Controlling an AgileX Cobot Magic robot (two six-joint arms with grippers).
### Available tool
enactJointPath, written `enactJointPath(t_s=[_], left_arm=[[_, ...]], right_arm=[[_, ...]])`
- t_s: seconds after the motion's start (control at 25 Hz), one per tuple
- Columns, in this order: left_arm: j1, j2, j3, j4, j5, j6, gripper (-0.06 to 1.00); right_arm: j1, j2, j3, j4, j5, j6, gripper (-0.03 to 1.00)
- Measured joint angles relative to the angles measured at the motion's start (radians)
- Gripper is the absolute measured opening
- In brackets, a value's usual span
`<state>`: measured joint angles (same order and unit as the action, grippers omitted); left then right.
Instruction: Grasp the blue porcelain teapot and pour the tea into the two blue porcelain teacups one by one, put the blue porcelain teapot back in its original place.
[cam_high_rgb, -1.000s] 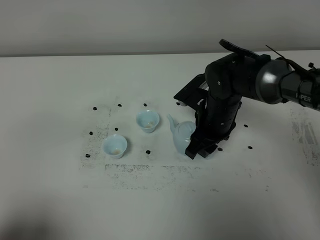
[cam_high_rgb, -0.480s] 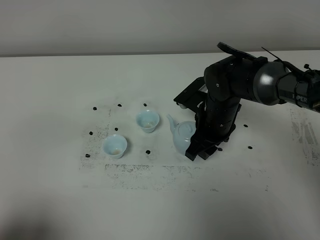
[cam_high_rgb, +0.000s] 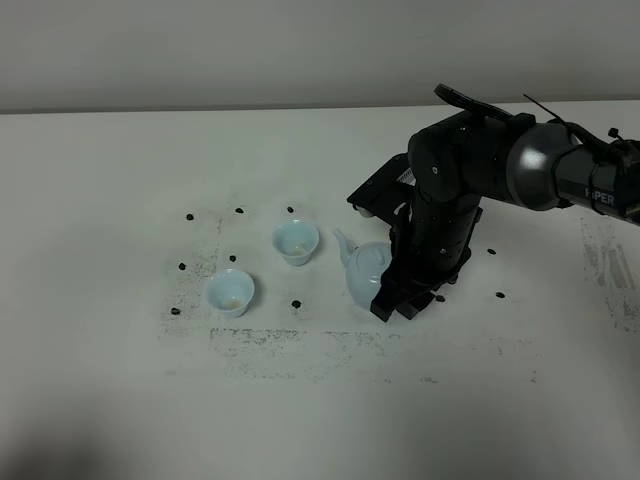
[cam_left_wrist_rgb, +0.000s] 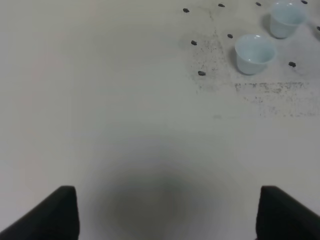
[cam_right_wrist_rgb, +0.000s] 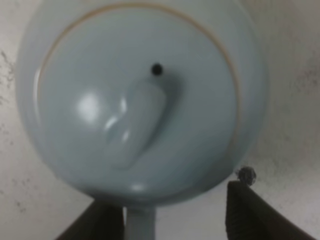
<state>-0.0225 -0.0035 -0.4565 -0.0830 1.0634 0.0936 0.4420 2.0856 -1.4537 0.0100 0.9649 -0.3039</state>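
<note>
Since a second ago my right arm has leaned slightly toward the pot and settled; nothing on the table has shifted. The right gripper stands wide, one finger on either side of the loop handle without pinching it. My left gripper is wide too, nothing between its fingers, well apart from the work. The blue porcelain teapot stands upright just beside the farther teacup, with the nearer teacup beyond. My worries: the handle sits closer to one finger, so closing could twist the pot. Glossy porcelain may slip on lifting. The lid looks merely seated, so a steep pour could shed it.
</note>
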Motion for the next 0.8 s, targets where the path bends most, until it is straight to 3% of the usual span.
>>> enactJointPath(t_s=[0.8], left_arm=[[0.0, 0.0, 0.0, 0.0, 0.0, 0.0, 0.73]], right_arm=[[0.0, 0.0, 0.0, 0.011, -0.022, 0.007, 0.48]])
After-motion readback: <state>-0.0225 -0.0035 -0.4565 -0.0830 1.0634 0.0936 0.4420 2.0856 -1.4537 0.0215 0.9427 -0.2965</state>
